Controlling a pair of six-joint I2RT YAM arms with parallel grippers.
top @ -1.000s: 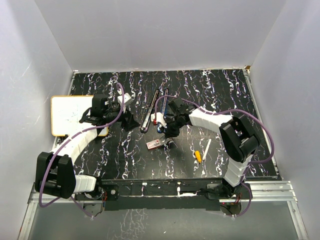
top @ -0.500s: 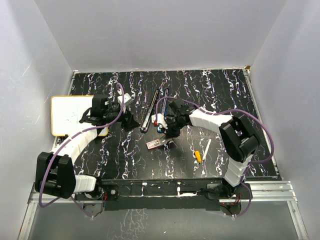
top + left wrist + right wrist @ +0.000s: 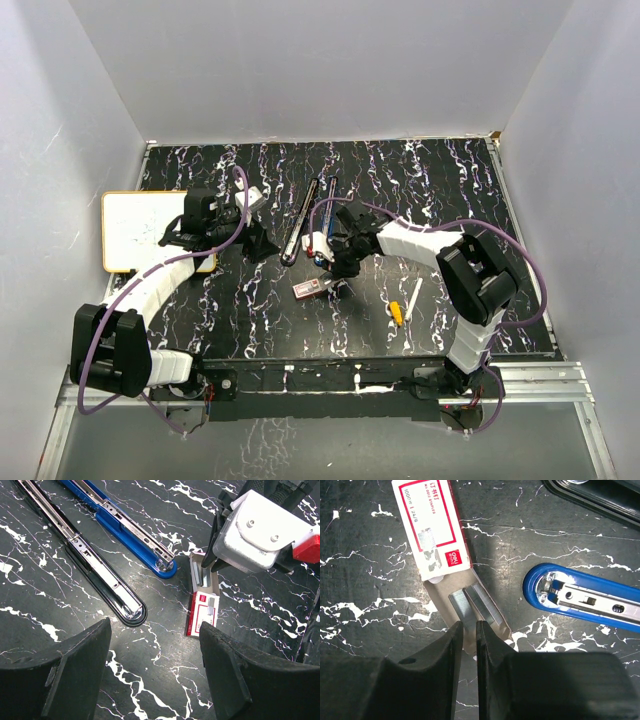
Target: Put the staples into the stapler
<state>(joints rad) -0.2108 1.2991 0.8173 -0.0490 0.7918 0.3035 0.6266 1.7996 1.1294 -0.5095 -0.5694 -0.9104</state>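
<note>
The staples box (image 3: 430,530), red and white, lies flat with its tan tray slid out toward my right gripper (image 3: 469,628). Two silver strips of staples (image 3: 487,607) rest in that tray. The right gripper's fingers are shut on the near end of the left strip (image 3: 458,605), which still lies in the tray. Just right of it is the blue stapler (image 3: 585,600), opened out flat with its metal channel showing. In the top view the box (image 3: 310,287) sits below the right gripper (image 3: 335,270). My left gripper (image 3: 155,665) hovers open over bare table, nothing between its fingers.
A black stapler (image 3: 95,570) lies opened flat beside the blue stapler (image 3: 125,530). A white board (image 3: 140,230) sits at the table's left edge. A yellow object and a white stick lie right of the box. White walls enclose the table.
The right wrist has shifted very slightly left over the tray. The left arm has not moved.
</note>
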